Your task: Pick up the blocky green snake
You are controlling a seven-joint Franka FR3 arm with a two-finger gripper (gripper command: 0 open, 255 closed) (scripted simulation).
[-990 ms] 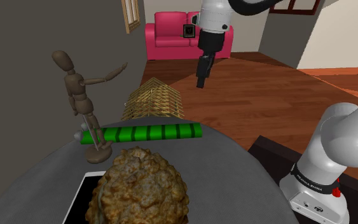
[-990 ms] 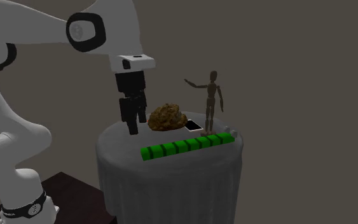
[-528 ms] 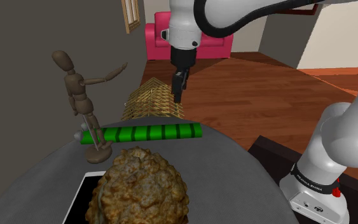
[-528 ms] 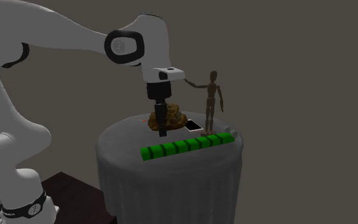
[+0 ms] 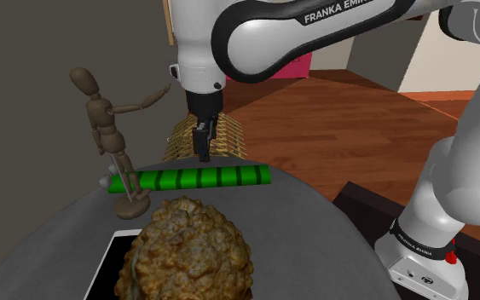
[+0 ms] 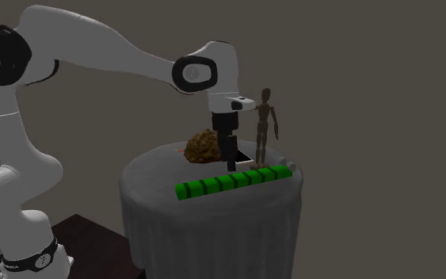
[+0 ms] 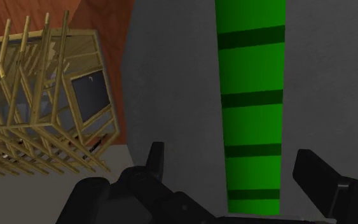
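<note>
Closest to the shoulder camera, on the round grey bench (image 5: 315,247), a brown lumpy ball (image 5: 193,251) sits on a flat black slab with a white rim (image 5: 110,256). Behind it, toward that view's left, a jointed wooden figure (image 5: 110,128) stands on a small round base with one arm stretched out.

Next comes the snake (image 5: 202,177), green with darker bands, lying flat along the bench's far edge. Its pale end passes just behind the figure's base; I cannot tell whether they touch. The white arm (image 5: 263,34) bends over it, and the jaws hang above the middle of the body, parted and gripping nothing. From the wrist, the snake (image 7: 250,108) runs between the two black fingers (image 7: 317,178), which stand clear of it on both sides.

Beyond the bench edge a slatted wooden frame (image 5: 229,141) rests on the wood floor (image 5: 340,111).

The likely troubles lie in the descent and the closing. The snake lies close to the edge, so a fingertip landing on it instead of beside it could roll it off toward the frame. Going too deep would drive the fingers into the bench. A banded body may sag when lifted, and its end by the figure could drag across the base and tip the figure over.
</note>
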